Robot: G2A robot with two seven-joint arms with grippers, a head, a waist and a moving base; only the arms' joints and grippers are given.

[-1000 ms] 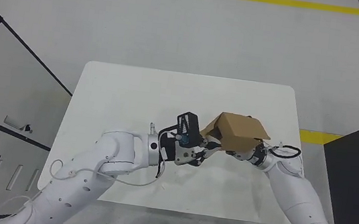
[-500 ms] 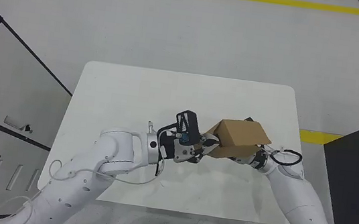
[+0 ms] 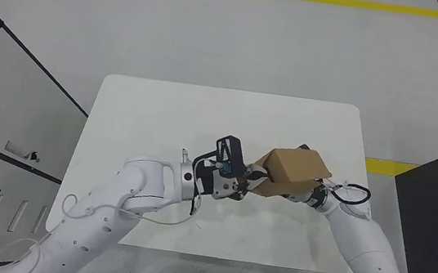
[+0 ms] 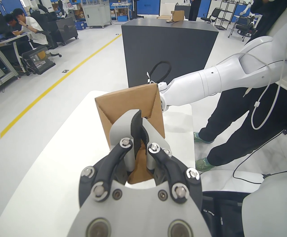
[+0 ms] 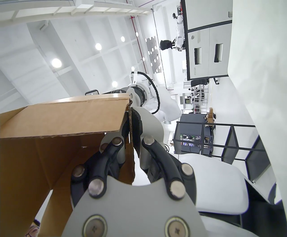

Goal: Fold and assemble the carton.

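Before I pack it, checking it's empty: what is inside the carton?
The carton shows bare inner walls, no contents visible; the right gripper, shut on a panel, covers the rest.

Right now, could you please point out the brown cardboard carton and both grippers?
brown cardboard carton (image 3: 294,164), top view, upper panel.
left gripper (image 4: 140,123), left wrist view, between fingertips.
right gripper (image 5: 131,122), right wrist view, between fingertips.

I see the carton (image 5: 56,134) cut off at the right wrist picture's edge; its flap hides one right gripper (image 5: 131,128) fingertip.
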